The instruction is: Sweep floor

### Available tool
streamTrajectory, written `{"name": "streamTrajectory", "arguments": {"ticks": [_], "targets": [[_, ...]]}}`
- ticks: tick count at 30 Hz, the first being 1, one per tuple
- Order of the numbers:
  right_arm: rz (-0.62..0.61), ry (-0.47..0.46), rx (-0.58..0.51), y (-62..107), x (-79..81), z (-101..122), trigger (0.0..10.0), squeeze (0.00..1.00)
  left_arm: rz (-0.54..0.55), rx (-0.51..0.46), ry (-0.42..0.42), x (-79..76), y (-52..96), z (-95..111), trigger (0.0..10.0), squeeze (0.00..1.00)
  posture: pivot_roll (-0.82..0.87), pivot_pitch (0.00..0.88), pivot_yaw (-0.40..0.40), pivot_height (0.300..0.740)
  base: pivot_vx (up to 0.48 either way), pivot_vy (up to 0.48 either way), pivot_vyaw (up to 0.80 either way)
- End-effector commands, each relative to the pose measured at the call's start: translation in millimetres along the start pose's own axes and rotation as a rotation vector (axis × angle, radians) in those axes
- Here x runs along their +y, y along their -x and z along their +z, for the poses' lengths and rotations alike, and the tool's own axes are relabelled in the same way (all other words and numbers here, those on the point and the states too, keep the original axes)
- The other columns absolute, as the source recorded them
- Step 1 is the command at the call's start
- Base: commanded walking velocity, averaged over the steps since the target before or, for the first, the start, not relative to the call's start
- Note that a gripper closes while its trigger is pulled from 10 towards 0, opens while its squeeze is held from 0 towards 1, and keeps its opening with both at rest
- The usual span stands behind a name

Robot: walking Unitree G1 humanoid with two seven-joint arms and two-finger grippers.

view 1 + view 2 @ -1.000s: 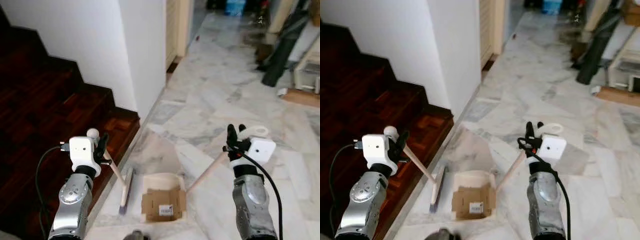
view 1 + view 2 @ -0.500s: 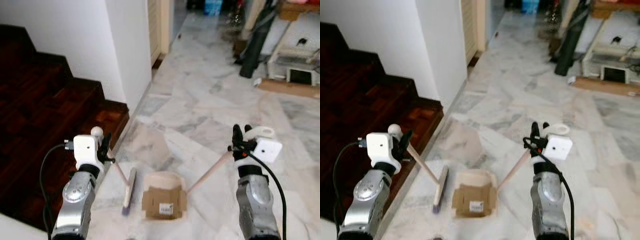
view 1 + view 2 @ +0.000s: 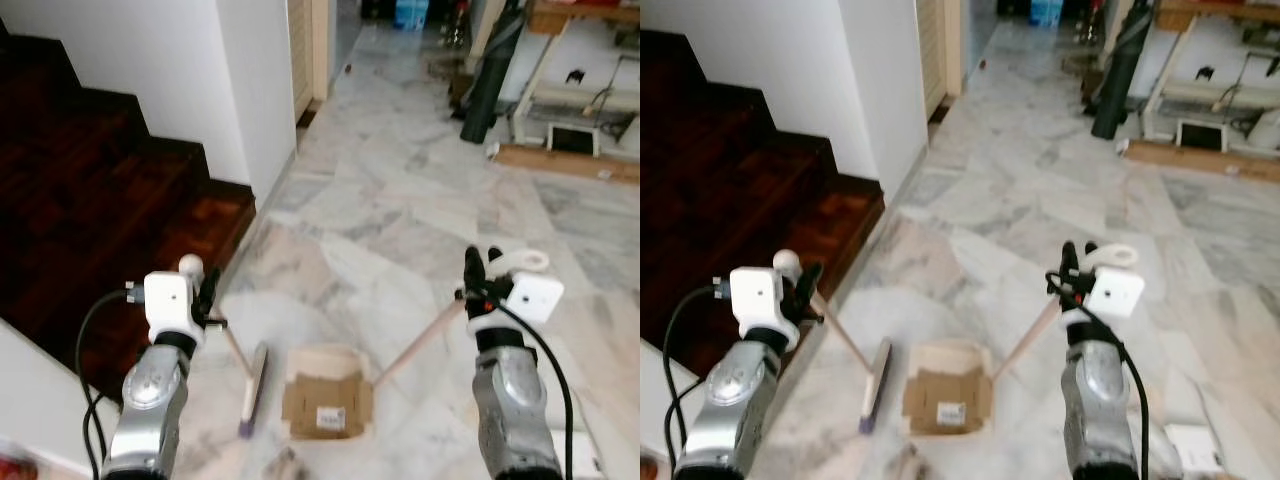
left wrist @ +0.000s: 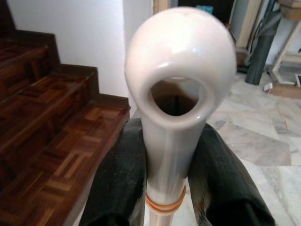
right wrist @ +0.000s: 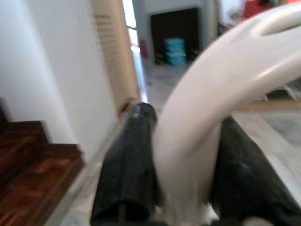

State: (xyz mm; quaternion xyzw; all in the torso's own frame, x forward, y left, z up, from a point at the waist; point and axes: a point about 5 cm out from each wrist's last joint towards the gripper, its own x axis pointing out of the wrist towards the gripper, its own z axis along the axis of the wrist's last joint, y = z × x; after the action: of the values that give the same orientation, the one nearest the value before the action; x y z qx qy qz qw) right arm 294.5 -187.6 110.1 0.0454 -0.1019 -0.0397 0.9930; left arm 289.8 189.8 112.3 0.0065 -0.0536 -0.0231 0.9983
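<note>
Since 1 second ago the whole scene has slid as the camera moved – broom point(image 3: 252, 385) and dustpan point(image 3: 325, 400) moved along with the grippers over the marble floor point(image 3: 400, 230). Left gripper point(image 4: 174, 188) jaws clamp the broom's handle; right gripper point(image 5: 186, 188) jaws clamp the dustpan's, both heads below and between the 2 grippers.

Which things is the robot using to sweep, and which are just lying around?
For sweeping:
left gripper holding the broom
right gripper holding the dustpan
cardboard piece in the dustpan

Lying about:
black roll
blue box
</note>
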Motion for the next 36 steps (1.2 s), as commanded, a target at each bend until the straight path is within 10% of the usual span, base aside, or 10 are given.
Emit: {"name": "streamTrajectory", "arguments": {"ticks": [1, 36], "targets": [[-0.007, -0.016, -0.045, -3.1, -0.6, 8.9, 10.0, 0.0, 0.002, -0.032, -0.012, 1.2, -1.9, 7.0, 10.0, 0.0, -0.03, 0.087, 0.017, 0.74, -0.33, 0.0, 0.0], [0.007, -0.017, -0.04, -0.7, 1.7, 6.7, 10.0, 0.0, -0.026, -0.036, -0.018, -4.0, -1.8, 6.0, 10.0, 0.0, -0.03, 0.035, 0.017, 0.74, -0.341, 0.0, 0.0]]}}
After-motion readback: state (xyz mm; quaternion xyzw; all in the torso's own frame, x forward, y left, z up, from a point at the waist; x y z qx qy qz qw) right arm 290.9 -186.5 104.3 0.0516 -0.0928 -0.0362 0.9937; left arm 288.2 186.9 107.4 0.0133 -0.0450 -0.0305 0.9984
